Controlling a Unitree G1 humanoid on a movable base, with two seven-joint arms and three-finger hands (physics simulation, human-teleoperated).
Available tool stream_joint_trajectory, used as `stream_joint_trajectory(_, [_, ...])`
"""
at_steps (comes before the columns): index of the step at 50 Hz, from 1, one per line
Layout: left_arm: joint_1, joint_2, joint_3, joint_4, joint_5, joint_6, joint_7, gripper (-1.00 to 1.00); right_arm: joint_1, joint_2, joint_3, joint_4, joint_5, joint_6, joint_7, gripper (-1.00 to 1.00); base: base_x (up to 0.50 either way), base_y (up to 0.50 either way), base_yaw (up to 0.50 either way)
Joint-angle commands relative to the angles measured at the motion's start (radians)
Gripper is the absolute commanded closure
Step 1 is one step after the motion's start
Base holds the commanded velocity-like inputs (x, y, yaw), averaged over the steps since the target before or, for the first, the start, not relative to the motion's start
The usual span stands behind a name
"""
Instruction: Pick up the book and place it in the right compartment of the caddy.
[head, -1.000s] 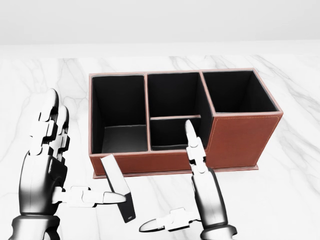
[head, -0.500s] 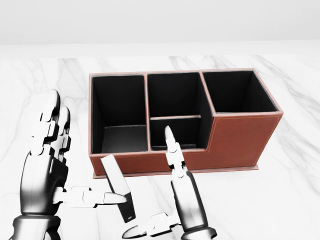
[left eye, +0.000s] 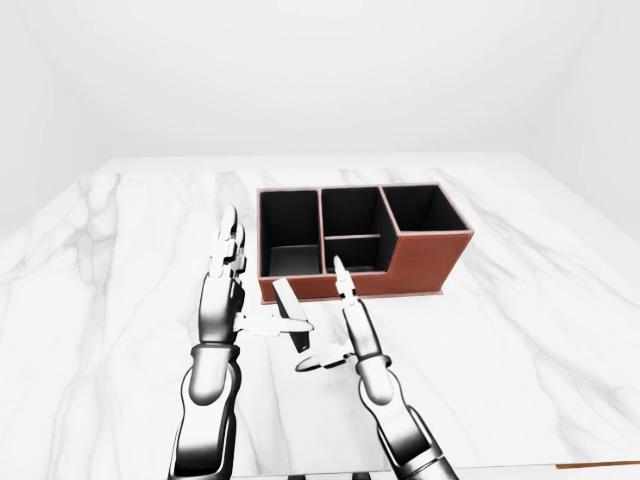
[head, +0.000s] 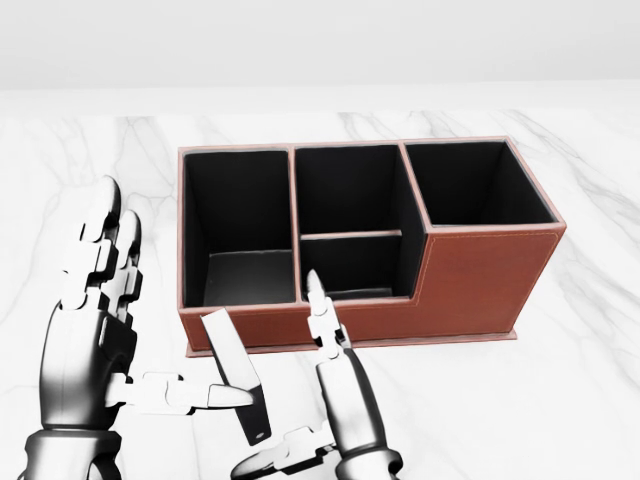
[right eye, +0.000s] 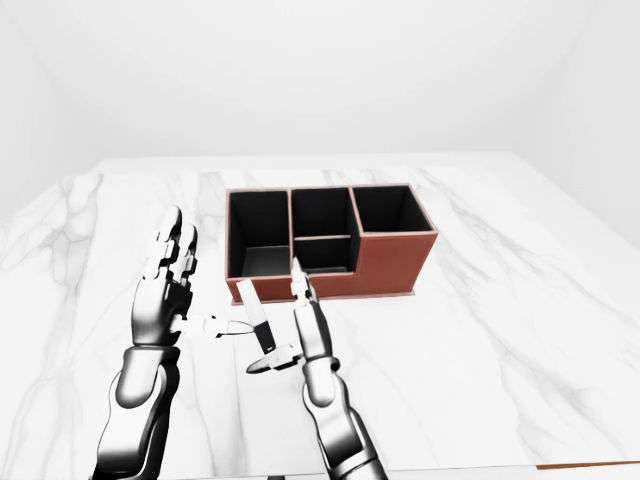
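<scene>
A thin dark book (head: 236, 378) with a pale cover stands tilted on the marble just below the caddy's left end in the head view. The brown caddy (head: 480, 278) has black-lined compartments; the right one (head: 478, 182) is the tallest and holds nothing. My left hand (head: 165, 310) is open, its fingers (head: 100, 250) pointing up and its thumb reaching across in front of the book in the head view. My right hand (head: 280, 378) is open just right of the book, its fingers (head: 322, 320) raised over the caddy's low wall and its thumb (head: 280, 455) below the book's lower end.
The white marble table (left eye: 520, 340) stretches wide to the right and left of the caddy. Its near edge (left eye: 500, 470) runs along the bottom of the left-eye view. Plain white walls lie beyond.
My right hand has slid left along the caddy's low wall, from below the middle compartments to close beside the book. The left hand, book and caddy have stayed put.
</scene>
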Motion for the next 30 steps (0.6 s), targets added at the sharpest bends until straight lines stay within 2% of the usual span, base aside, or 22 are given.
stream_joint_trajectory(1, [-0.001, 0.003, 0.0, 0.012, -0.008, 0.0, -0.007, -1.0, -0.043, 0.018, -0.024, 0.104, -0.013, 0.0, -0.013, -1.0, 0.0, 0.0, 0.0])
stream_joint_trajectory(30, [0.0, 0.003, 0.0, 0.012, -0.013, 0.0, -0.01, -1.0, -0.079, 0.069, -0.003, 0.236, -0.08, 0.0, -0.051, -1.0, 0.0, 0.0, 0.0])
